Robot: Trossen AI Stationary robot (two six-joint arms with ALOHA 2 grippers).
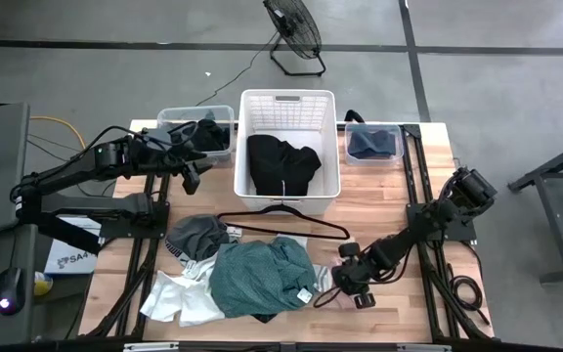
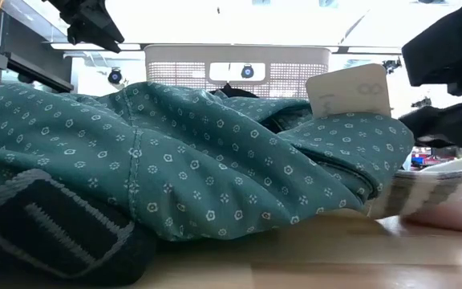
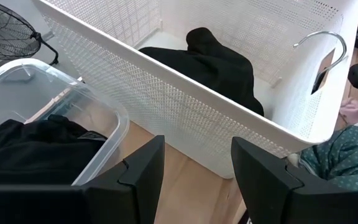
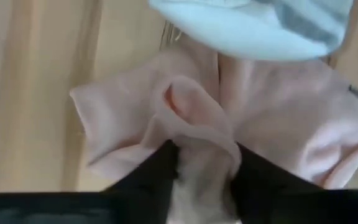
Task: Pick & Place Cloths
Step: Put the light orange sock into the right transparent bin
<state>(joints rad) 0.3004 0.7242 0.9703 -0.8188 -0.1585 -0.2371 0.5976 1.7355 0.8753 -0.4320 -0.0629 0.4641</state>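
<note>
On the near half of the table, seen from above, a heap of cloths lies spread: a big teal-green shirt, a grey piece just beside it, white pieces at the near left, with a thin black hanger between the heap and the white basket, where a black garment already sits. The right gripper is down at the shirt's right edge; the left gripper hangs by a clear bin at the far left. From table height the shirt fills the picture, a paper tag standing up from it, and a pale pink cloth shows low at the right. The left wrist camera looks past its parted, empty fingers at the basket wall and the bin. The right wrist camera shows its fingers pinching a raised fold of the pink cloth, closing on it. To do this well, I'd say the pinch should be firm on the fold before lifting, then rise straight up so the cloth slips free of the shirt's hem without dragging it or the hanger.
</note>
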